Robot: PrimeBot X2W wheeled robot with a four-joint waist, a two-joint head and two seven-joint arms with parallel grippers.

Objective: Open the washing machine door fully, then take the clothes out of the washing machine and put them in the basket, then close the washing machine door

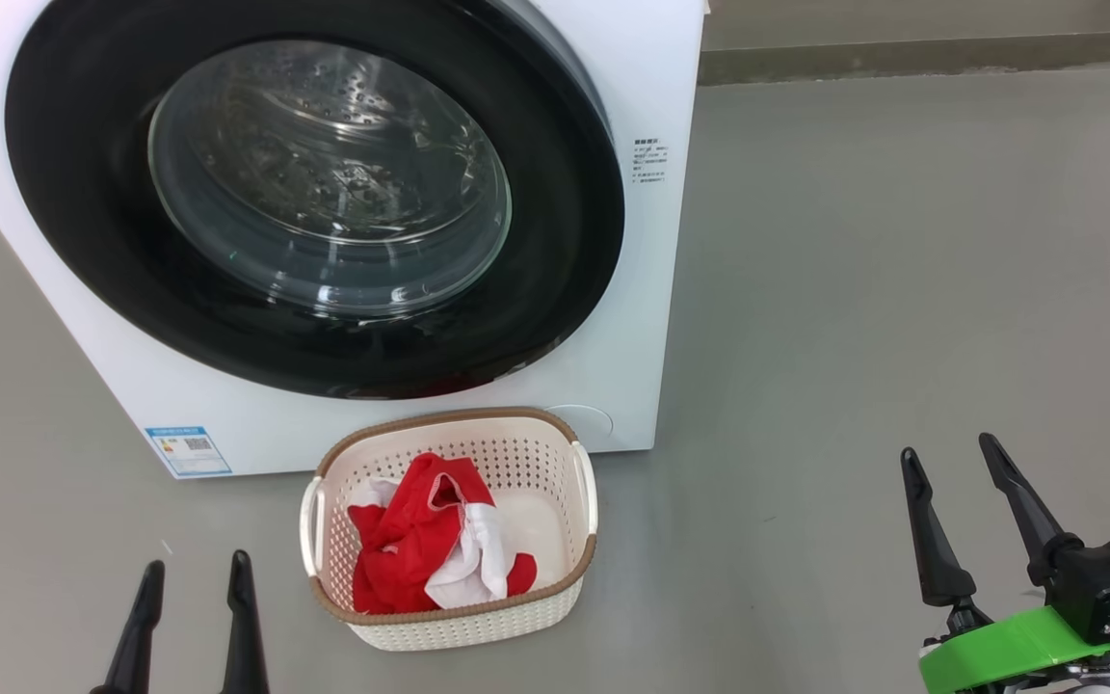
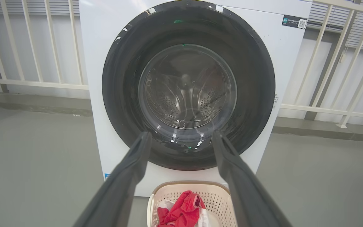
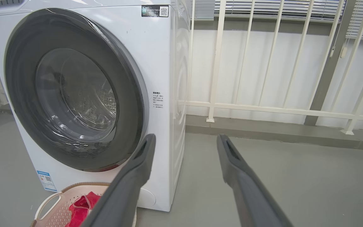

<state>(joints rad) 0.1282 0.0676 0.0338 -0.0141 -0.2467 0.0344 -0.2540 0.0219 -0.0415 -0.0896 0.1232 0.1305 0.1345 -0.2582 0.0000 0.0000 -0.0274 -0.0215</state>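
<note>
At the bottom of the head view, the left fingers point(image 1: 242, 617) stand spread and released with nothing between them, hanging over the floor point(image 1: 902, 289) just beside the basket point(image 1: 449, 421). The right fingers point(image 1: 931, 540), well apart on the other side, are equally wide and empty.

The basket sits on the floor right in front of the washing machine point(image 1: 651, 289). The clothes point(image 1: 401, 549) lie heaped inside it, red with a white strip on top. Above it, the washing machine door point(image 1: 555, 241) appears to lie flat against the white front. Through its glass the steel drum point(image 1: 343, 164) shows no fabric that I can make out.

Judging by this layout, unloading is finished and the closing step is either done or at its very end. Whether the latch has caught cannot be told.

The next move probably calls for little:
- If the door is loose, a firm press on the black rim would seat it.
- Otherwise, the arms only need to keep clear of the basket.
</note>
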